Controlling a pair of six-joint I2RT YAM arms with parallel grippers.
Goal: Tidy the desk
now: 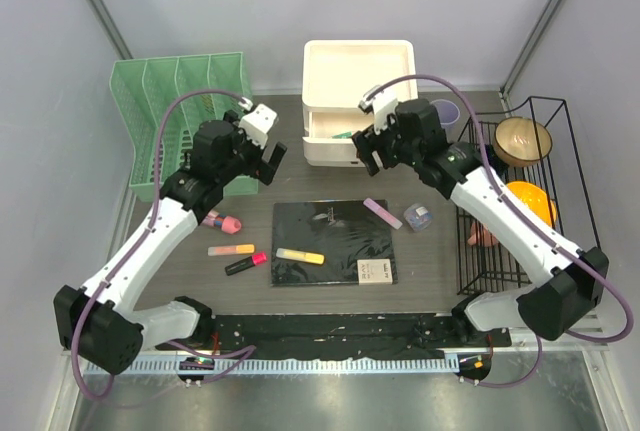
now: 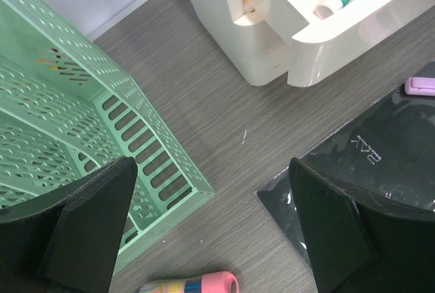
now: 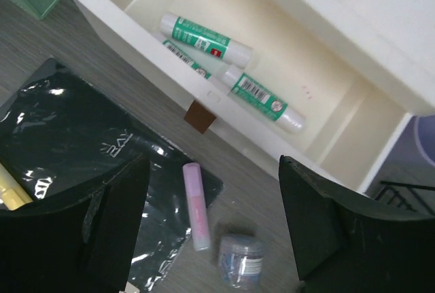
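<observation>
The desk [image 1: 320, 181] holds a black notebook [image 1: 335, 241] with a yellow highlighter [image 1: 300, 256] lying on it. A cream drawer box [image 1: 357, 81] stands behind it with its lower drawer [image 3: 170, 1] pulled out. Green-labelled glue sticks [image 3: 262, 96] lie inside. My right gripper [image 3: 212, 170] hovers open just in front of that drawer, nothing between its fingers. Below it lie a pink tube [image 3: 197, 204] and a small clear jar [image 3: 239, 255]. My left gripper [image 2: 212, 170] hangs open and empty above bare wood, between the green file rack [image 2: 81, 102] and the notebook's corner [image 2: 380, 150].
A pink-capped pen [image 2: 197, 284], an orange highlighter [image 1: 231, 249] and a red marker [image 1: 245, 263] lie left of the notebook. A black wire rack [image 1: 520, 251] at the right holds a wooden bowl [image 1: 523, 139] and an orange bowl [image 1: 530, 201].
</observation>
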